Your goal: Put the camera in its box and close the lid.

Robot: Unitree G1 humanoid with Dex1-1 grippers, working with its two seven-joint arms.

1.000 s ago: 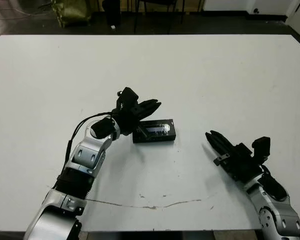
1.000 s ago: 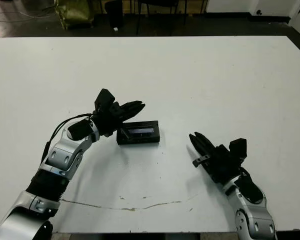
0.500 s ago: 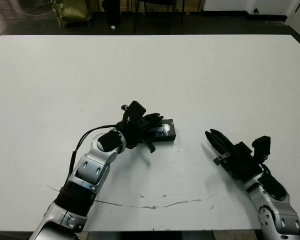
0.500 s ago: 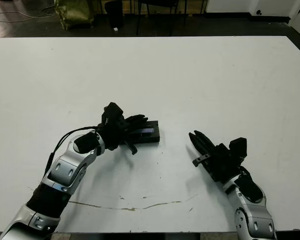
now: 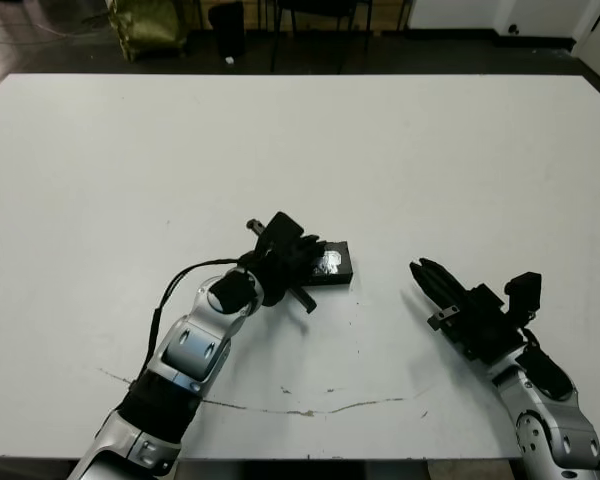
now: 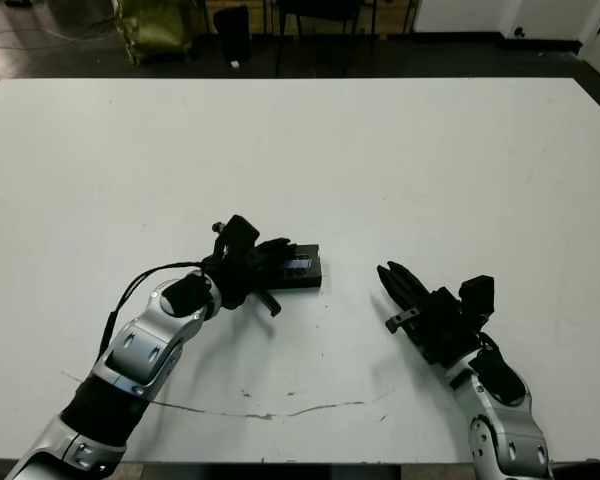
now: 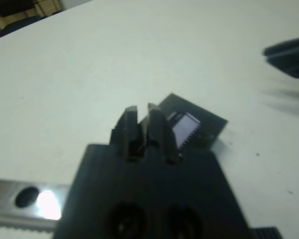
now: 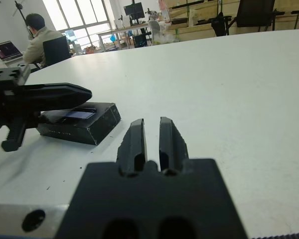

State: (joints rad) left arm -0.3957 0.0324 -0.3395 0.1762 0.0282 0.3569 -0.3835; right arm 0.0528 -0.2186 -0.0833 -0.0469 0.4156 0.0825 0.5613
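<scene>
While the left gripper (image 5: 302,250) is laid, fingers nearly together and holding nothing, over its left end, the lid (image 5: 332,264), a black cover with a glossy bluish window, is seen at frame centre. At lower right, the right gripper (image 5: 427,279) is kept closed and empty.

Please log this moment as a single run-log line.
left hand: shut, over lid | right hand: shut, idle on table, apart from lid

White table (image 5: 400,140), seated person (image 8: 39,37) beyond, laptop (image 8: 6,50)
</scene>
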